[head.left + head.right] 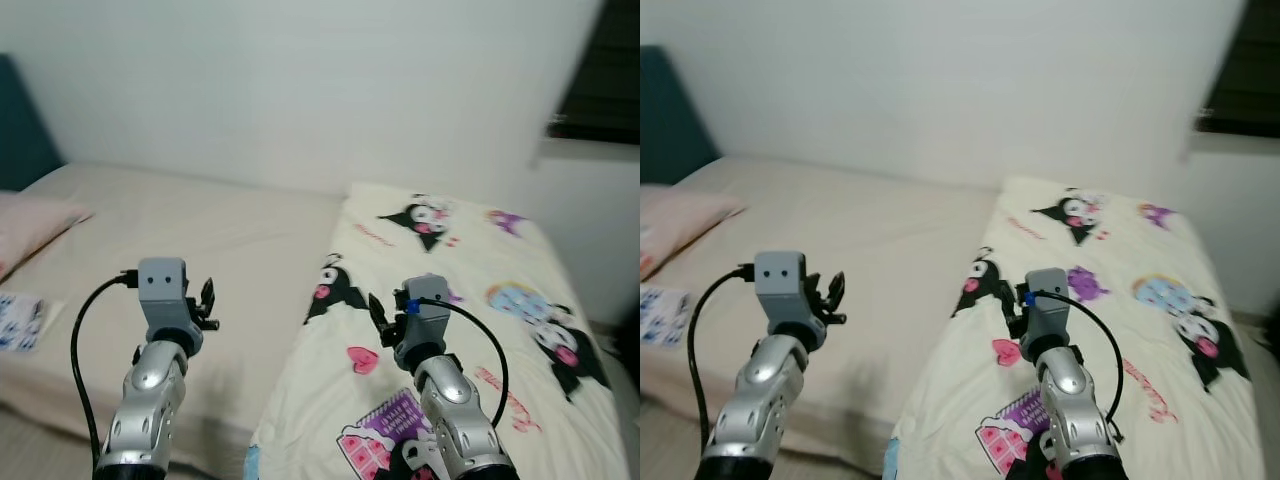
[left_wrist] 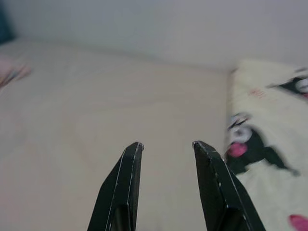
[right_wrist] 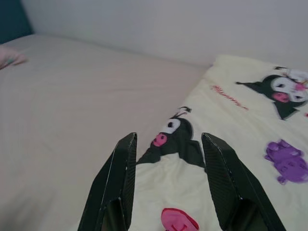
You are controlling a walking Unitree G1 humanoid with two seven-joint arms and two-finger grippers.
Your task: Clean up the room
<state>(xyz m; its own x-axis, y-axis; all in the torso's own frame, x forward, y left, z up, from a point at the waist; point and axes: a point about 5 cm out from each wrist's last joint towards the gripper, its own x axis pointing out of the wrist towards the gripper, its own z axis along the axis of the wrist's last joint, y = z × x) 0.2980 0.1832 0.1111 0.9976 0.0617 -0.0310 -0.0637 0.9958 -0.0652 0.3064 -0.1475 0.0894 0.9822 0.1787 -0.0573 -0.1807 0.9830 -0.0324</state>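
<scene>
Bed (image 1: 200, 250) with a bare beige sheet on the robot's left half. Cartoon-print blanket (image 1: 470, 330) is spread over the right half, its left edge running down the middle of the bed and hanging off the near side. Pink pillow (image 1: 30, 225) at the far left, and a small blue-and-white printed item (image 1: 18, 322) lies on the sheet near the front edge; too blurred to tell what it is.

Both arms raised in front of the robot. Left gripper (image 2: 166, 147) hovers over the bare sheet, fingers apart, nothing between them. Right gripper (image 3: 168, 139) hovers over the blanket's left edge, above a black cartoon figure, fingers apart, nothing held.

Stage unclear: the blanket lying flat fits a bed already made, or one waiting to be straightened or folded. Pictures don't settle which.

Risks, as judgement:
- Soft cloth, so a pinch could take too little and slip, or take the sheet along with the blanket.
- Pulling with 1 gripper would likely skew the blanket or drag it off the near side.
- Both eye views are a bit blurred, so aim at the edge may be off.
- The small printed item sits near the bed's front edge and could get knocked to the floor.
</scene>
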